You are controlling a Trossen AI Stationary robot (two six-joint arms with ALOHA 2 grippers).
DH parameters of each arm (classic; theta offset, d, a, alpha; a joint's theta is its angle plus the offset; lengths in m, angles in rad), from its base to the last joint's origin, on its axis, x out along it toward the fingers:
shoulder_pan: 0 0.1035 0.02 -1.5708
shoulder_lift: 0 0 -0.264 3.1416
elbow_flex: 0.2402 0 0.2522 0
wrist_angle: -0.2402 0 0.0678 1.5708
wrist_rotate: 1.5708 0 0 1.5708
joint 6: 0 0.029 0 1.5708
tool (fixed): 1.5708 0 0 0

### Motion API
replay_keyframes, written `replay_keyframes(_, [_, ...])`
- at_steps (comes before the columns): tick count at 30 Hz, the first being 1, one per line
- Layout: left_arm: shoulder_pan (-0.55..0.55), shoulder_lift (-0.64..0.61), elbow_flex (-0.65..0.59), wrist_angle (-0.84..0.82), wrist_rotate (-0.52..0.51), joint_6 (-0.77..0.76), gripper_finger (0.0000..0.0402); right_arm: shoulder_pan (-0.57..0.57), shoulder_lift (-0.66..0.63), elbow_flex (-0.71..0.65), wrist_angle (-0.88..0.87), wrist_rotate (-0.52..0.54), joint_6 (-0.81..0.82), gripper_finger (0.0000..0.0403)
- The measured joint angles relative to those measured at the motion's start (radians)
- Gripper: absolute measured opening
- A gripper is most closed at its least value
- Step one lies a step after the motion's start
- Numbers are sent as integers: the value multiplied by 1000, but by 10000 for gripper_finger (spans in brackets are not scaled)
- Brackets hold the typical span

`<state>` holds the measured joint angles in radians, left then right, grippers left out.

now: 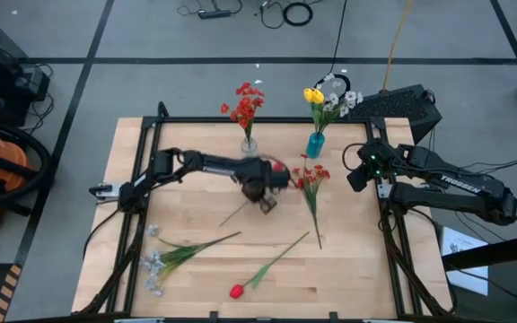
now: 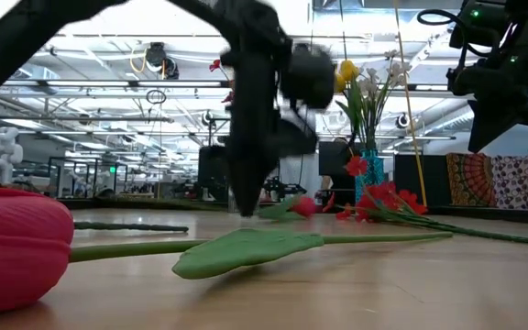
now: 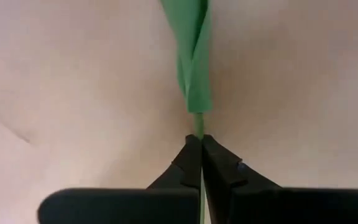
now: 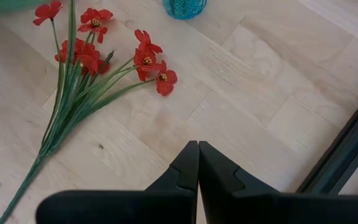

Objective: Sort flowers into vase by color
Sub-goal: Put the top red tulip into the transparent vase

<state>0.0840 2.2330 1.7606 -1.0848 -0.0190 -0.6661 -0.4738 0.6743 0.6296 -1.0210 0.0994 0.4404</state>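
the left gripper (image 3: 199,146) is pinched tight on the thin green stem of a red artificial tulip (image 1: 278,167). in its wrist view the stem runs straight out from between the tips into a folded green leaf (image 3: 193,68), so the flower's long axis lies in line with the fingers. from above, this gripper sits near the table's middle, blurred, the red head just past it on the vase side and the stem tail trailing back toward the front.

beyond it stands the small clear glass vase (image 1: 249,144) already holding red cluster flowers (image 1: 244,105); i judge that the target, so the stem must be turned upright, tail down, over that narrow mouth.

the teal glass vase (image 1: 315,144) with yellow tulips and white sprays stands to the right. a loose bunch of red small-blossom flowers (image 4: 92,53) lies flat in front of it, between the left gripper and the right gripper (image 4: 198,152), which hangs with its fingers together and nothing between them near the table's right edge.
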Motion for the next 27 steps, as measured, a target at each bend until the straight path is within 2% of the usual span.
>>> replay_keyframes(3, [-45,-68,-5,-47,-25,110,3,0,0,0,0,0,1,1])
replay_keyframes(6, [-87,-144,-64,-11,-71,226,3,0,0,0,7,6,16,1])
replay_keyframes(10, [-116,-282,-207,68,-76,276,3,0,0,0,43,6,73,1])
replay_keyframes(16, [-104,-572,-506,267,-89,260,2,0,0,0,99,6,135,1])
replay_keyframes(22, [-55,-875,-762,632,-138,280,2,0,0,0,176,7,191,1])
replay_keyframes(27, [24,-1036,-964,1237,-143,403,2,0,0,0,252,8,209,1])
